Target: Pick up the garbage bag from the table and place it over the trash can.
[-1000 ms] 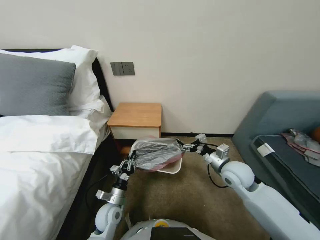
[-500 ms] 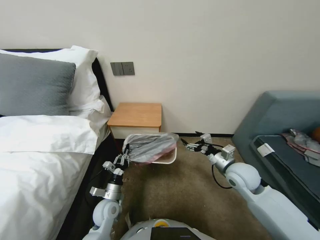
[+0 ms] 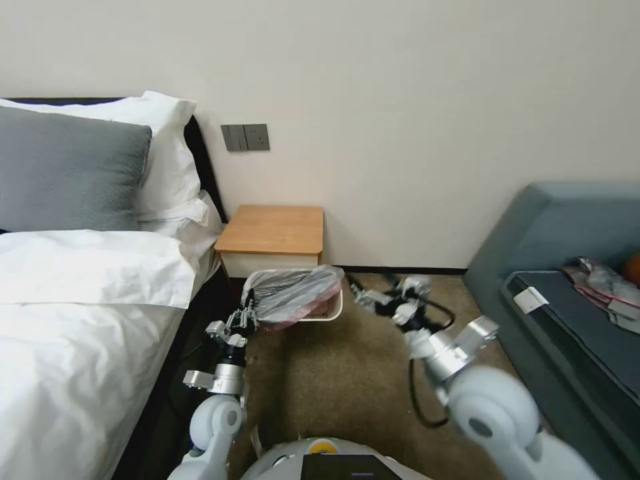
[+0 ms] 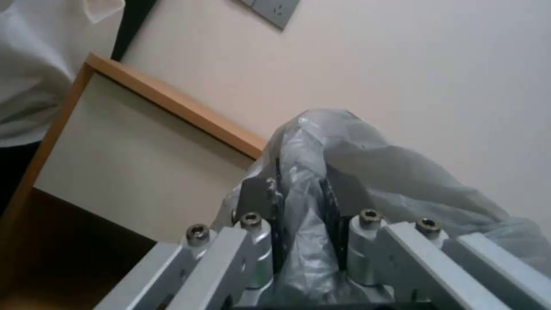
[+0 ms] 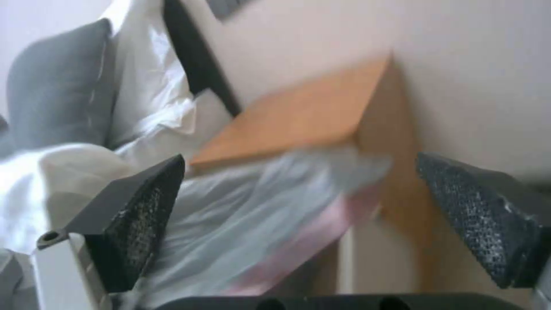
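Garbage bag [image 3: 293, 295] lies crosswise, seemingly, left claw [image 3: 248, 313] pinching it.

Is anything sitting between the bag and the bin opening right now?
Nothing visible. The garbage bag already lies draped across the trash can, with the left gripper shut on its edge. The right gripper, jaws open, is off to the bin's right, apart from the bag.
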Tool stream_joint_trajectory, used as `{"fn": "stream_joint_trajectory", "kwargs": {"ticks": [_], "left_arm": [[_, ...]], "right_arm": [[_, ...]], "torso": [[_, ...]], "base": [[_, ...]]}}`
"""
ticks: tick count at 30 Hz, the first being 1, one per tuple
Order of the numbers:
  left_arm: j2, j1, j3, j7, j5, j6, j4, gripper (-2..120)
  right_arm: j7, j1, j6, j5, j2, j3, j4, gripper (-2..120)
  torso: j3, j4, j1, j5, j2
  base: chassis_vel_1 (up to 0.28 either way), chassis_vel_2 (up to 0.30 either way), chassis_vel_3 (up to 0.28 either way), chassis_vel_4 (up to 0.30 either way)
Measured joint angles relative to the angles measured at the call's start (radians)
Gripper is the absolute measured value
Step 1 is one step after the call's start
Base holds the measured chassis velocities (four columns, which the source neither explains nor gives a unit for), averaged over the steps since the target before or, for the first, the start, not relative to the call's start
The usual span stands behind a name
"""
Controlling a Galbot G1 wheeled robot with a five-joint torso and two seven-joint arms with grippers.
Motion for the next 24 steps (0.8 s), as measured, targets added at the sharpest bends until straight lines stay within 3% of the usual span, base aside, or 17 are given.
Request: {"fn": "stream_joint_trajectory", "kwargs": {"ticks": [7, 14, 24], "left_arm": [[-0.016, -0.013, 0.017, 0.000, 0.025, -0.032, 0.012, 11], [-0.037, -0.020, 0.022, 0.009, 0.048, -0.045, 0.020, 11], [-0.046, -0.017, 0.017, 0.024, 0.054, -0.069, 0.028, 11]], "right_arm": [[0.028, 0.012, -0.001, 0.076, 0.089, -0.098, 0.000, 100], [0.035, 0.038, -0.022, -0.003, 0.223, -0.245, -0.007, 100], [0.159, 0.060, -0.085, -0.044, 0.301, -0.264, -0.038, 100]], "torso": [[0.000, 0.0002, 0.000, -0.0003, 0.000], [0.000, 0.0002, 0.000, -0.0003, 0.000], [0.000, 0.0001, 0.000, -0.0002, 0.000]], "base": [[0.000, 0.000, 0.000, 0.000], [0.000, 0.000, 0.000, 0.000], [0.000, 0.000, 0.000, 0.000]]}}
